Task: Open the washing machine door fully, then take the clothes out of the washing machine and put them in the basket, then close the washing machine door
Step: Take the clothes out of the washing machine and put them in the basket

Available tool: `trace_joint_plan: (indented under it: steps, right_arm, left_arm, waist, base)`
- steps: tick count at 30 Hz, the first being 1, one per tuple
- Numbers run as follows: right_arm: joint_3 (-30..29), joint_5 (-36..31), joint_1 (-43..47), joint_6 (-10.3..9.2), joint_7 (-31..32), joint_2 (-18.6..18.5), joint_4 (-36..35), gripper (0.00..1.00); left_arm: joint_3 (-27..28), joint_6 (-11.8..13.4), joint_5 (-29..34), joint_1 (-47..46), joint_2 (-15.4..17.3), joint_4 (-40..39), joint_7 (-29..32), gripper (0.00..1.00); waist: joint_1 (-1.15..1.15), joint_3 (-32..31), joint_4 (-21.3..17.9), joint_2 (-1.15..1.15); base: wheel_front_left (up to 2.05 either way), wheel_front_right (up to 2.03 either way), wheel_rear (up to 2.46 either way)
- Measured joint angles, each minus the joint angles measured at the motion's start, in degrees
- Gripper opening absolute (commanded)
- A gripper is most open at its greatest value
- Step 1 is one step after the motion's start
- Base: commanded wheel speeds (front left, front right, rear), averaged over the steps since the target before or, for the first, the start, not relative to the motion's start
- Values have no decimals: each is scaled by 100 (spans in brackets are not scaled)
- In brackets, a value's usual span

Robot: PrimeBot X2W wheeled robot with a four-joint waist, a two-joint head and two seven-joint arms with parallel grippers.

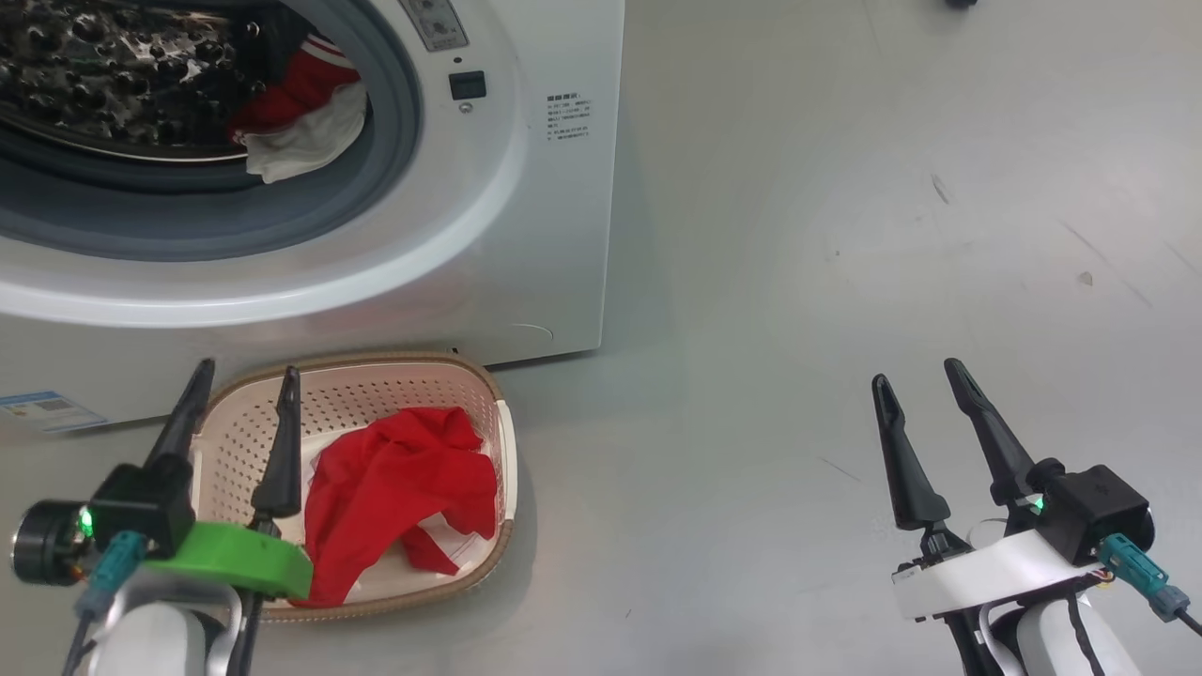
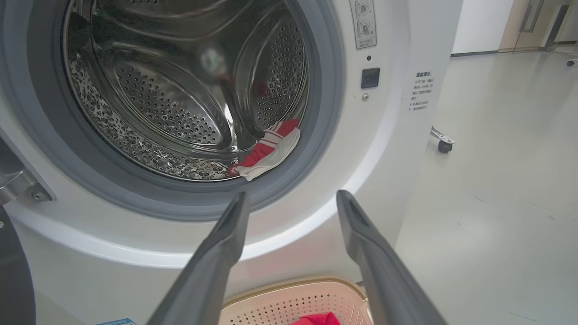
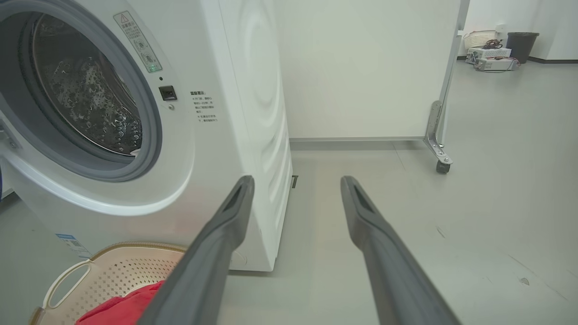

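The washing machine (image 1: 526, 188) stands with its mouth uncovered. A dark strip of the washing machine door (image 2: 13, 271) shows beside the hinge, swung out to the left. A red and white garment (image 1: 300, 117) lies at the drum's right front lip, and the left wrist view has this garment (image 2: 271, 151) ahead of my open, empty left gripper (image 2: 292, 195). The cream basket (image 1: 488, 394) sits on the floor below the drum and holds a red garment (image 1: 394, 488). My left gripper (image 1: 247, 376) hovers over the basket's left side. My right gripper (image 1: 916, 373) is open and empty over bare floor to the right.
A white panel on casters (image 3: 440, 164) stands behind and right of the machine. A dark bin (image 3: 521, 45) and a small basket (image 3: 481, 38) sit far off by the wall. A blue label (image 1: 42, 408) marks the machine's lower front. Open grey floor (image 1: 845, 235) spreads to the right.
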Motion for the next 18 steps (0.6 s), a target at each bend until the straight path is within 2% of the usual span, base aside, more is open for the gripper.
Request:
trace_joint_plan:
  steps: [10,18]
  right_arm:
    - [133,1,-253,0,0,43,-107,100]
    - [234,55,-428,0,0,123,-135,100]
  left_arm:
    - [371,-1,-294,-1151,305,23,800,100]
    - [616,5,-375,-2142,706,69,1451,100]
  waist:
    - [0,606,-325,0]
    - [0,1039,-671,0]
  base:
    - [0,0,0]
    - [0,0,0]
